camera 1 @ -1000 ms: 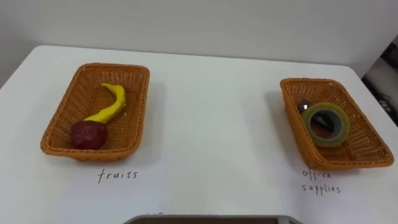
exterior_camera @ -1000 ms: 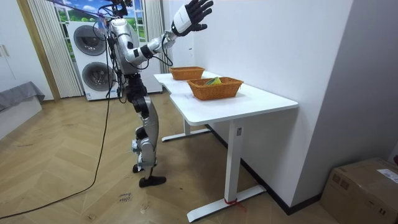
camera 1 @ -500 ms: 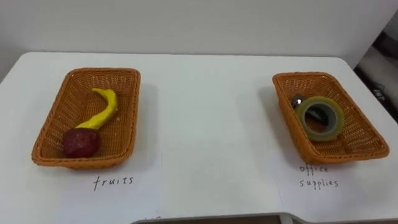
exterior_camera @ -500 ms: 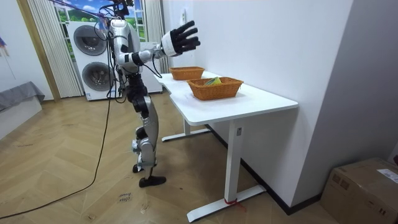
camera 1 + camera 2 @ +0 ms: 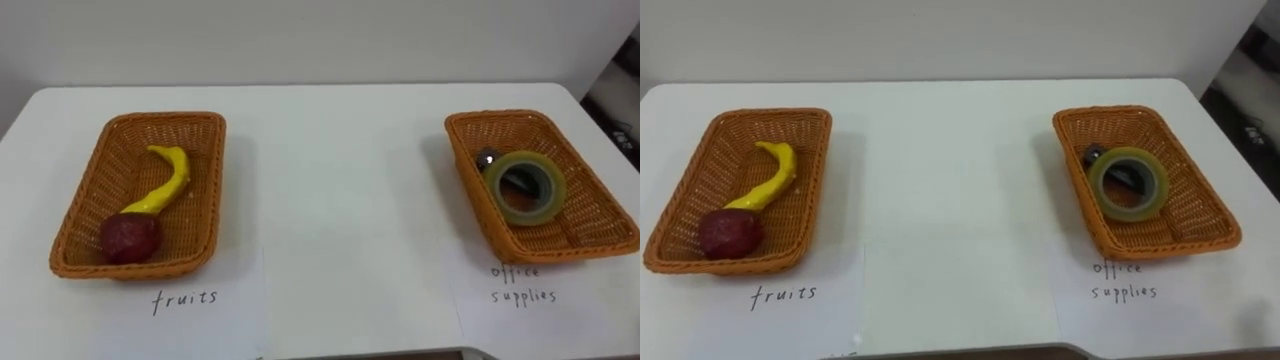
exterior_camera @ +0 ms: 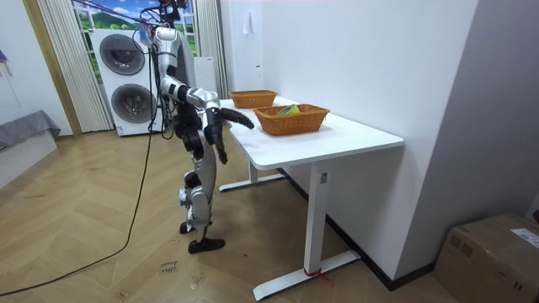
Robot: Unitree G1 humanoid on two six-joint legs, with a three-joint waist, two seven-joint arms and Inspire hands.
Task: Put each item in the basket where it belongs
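sorting looks finished. the banana (image 5: 166, 180) and a red fruit (image 5: 128, 237) lie in the left basket (image 5: 214, 180), above the "fruits" label. the tape (image 5: 501, 196) and a small dark item (image 5: 487, 157) lie in the right basket (image 5: 582, 216), above "office supplies". the bench (image 5: 340, 180) between them holds nothing loose. in the room view the robot stands at the bench's long side, its hands (image 6: 221, 151) low beside the edge; i cannot tell whether the fingers are apart or curled. the next move probably calls for no grasp, only a check that nothing is left unsorted.
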